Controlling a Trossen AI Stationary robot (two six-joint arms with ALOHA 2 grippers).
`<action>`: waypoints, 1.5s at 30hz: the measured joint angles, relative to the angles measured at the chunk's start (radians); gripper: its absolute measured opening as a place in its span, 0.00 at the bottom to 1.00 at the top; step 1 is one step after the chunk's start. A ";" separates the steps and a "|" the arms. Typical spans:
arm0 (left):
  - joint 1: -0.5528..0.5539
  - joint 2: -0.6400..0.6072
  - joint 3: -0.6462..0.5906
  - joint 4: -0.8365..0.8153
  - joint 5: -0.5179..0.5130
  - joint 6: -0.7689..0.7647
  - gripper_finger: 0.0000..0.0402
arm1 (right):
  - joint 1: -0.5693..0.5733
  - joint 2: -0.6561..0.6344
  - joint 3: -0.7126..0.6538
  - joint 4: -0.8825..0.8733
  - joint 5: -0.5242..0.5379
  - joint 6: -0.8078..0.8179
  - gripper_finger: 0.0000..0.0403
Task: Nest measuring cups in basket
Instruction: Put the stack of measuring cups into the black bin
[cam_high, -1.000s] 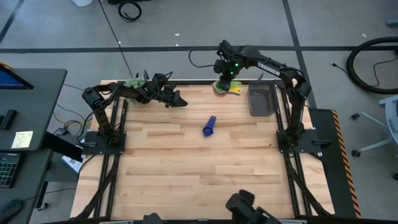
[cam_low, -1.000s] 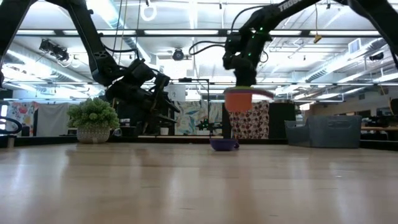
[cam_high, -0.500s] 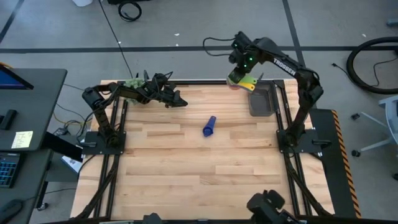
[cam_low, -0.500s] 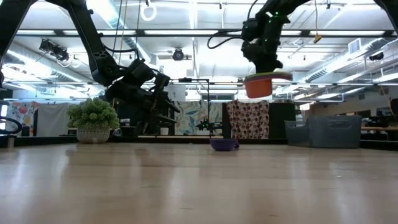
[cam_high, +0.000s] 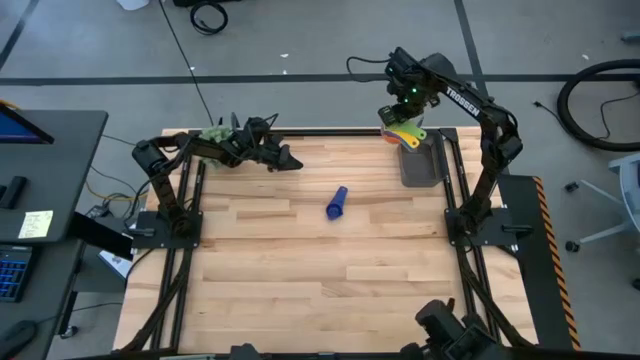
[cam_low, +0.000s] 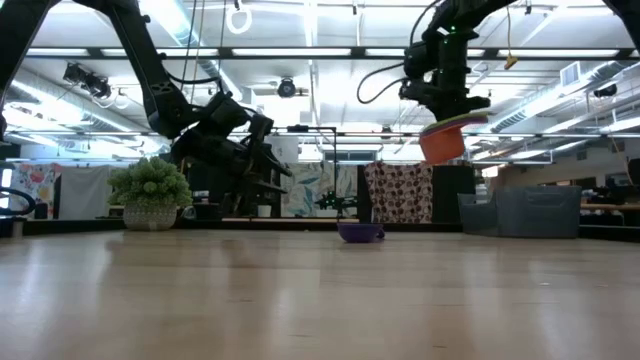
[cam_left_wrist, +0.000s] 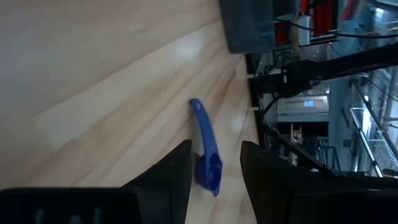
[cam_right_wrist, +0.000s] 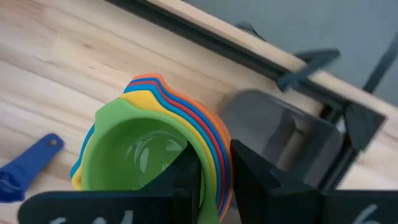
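Dark grey plastic basket (cam_high: 420, 160): you will find it at the far right corner of the wooden desk (cam_high: 320, 260), low-walled, with no cup lying inside it in the high view.

Nested stack of measuring cups (cam_high: 402, 132): green cup innermost, then yellow, light blue, red and orange rims showing around it in the right wrist view. Your right claw (cam_high: 404, 122) is clamped on the stack's rim and holds it in the air, tilted, above the basket's far end; in the low view the stack (cam_low: 445, 140) hangs well clear of the desk.

Dark blue measuring cup (cam_high: 336, 203): you have it loose near the middle of the desk, well apart from the basket and from both claws.

Left claw (cam_high: 290, 163): its fingers stand apart with nothing between them, low over the far left part of the desk.

Fuzzy green plant ball (cam_low: 150, 184): it sits in a small pale pot at the far left edge
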 joint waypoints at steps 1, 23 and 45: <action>0.000 0.000 0.000 0.017 0.000 -0.001 0.35 | -0.007 0.000 0.000 -0.013 0.001 0.005 0.18; 0.072 0.000 0.000 0.254 0.131 -0.027 0.35 | -0.070 0.001 0.000 -0.080 0.136 0.343 0.18; 0.136 0.000 0.000 0.304 0.174 -0.026 0.35 | -0.075 0.002 -0.087 -0.071 0.090 0.366 0.18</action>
